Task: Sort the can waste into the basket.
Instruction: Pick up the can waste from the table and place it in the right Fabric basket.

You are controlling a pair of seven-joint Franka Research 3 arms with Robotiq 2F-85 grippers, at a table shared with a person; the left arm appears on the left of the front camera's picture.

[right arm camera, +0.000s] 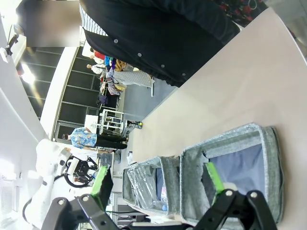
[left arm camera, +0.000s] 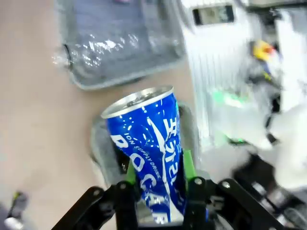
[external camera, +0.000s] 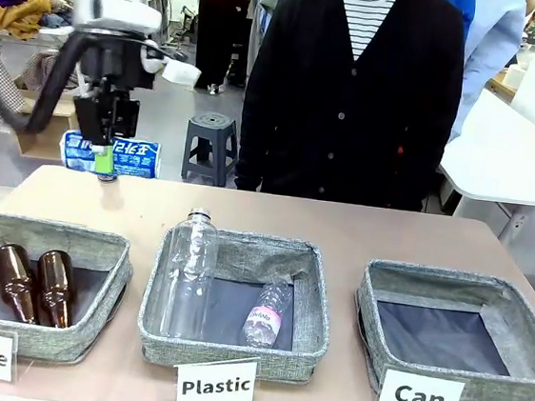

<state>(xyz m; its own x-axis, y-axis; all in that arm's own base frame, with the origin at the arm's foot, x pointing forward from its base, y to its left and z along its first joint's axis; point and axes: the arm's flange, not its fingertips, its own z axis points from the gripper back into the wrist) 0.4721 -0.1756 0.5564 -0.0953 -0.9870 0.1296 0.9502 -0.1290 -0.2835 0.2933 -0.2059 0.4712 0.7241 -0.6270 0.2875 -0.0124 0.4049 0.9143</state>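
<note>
— Closest to our left wrist lens, the left gripper [left arm camera: 159, 168] pinches the blue can [left arm camera: 144, 134] low on its body, the can's top leaning toward 11 o'clock.
— And from the front?
— We see that gripper raised at 10 o'clock. The "Can" basket [external camera: 370, 317] sits on the table [external camera: 370, 226] at 4 o'clock, well apart from it.
— Our right gripper [right arm camera: 157, 181]?
— Spread wide, gripping nothing. The basket beneath it is probably that same one, though we can't read a sign there.
</note>
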